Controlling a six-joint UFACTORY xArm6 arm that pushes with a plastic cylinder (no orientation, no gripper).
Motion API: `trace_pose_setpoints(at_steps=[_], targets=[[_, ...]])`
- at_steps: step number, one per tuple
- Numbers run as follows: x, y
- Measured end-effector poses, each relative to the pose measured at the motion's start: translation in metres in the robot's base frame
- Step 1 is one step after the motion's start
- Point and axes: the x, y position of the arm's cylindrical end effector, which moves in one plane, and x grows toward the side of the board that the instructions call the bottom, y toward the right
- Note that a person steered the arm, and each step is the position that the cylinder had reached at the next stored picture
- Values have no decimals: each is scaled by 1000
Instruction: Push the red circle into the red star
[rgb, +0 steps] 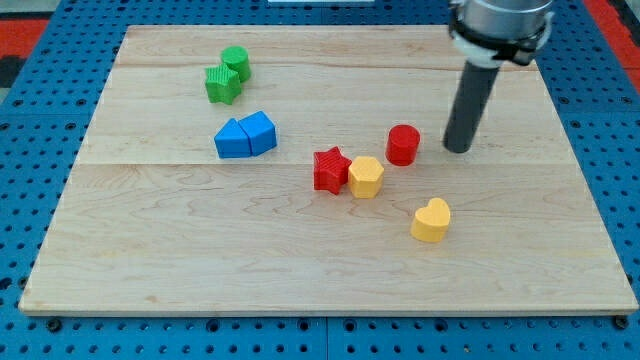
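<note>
Wooden board (300, 250) — blue pegboard (620, 180) around.

Robot end section, as seen from the camera. The rod (468, 108) is a straight, smooth cylinder, dark grey to black, with a faint lighter sheen along its left side and a matt finish elsewhere. My tip (458, 149) is the rod's flat, blunt lower end, of the same dark colour and the same width as the shaft. Above the rod sits a wider round mount (497, 30), metallic grey with a paler, near-white ring around its lower rim and a dark underside where the rod enters. The mount's upper part is cut off by the frame edge. Any screws, cables or markings cannot be made out.
</note>
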Motion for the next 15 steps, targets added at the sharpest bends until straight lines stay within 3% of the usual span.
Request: trace_pose_setpoints(at_steps=[2, 3, 4, 5, 7, 8, 9, 10, 11, 13, 14, 15], targets=[[13, -68], [-29, -72], [-59, -21], [-30, -39], [-49, -111], [-5, -126], [-34, -143], [-19, -93], [-4, -101], [28, -171], [-7, -164], [-7, -104]])
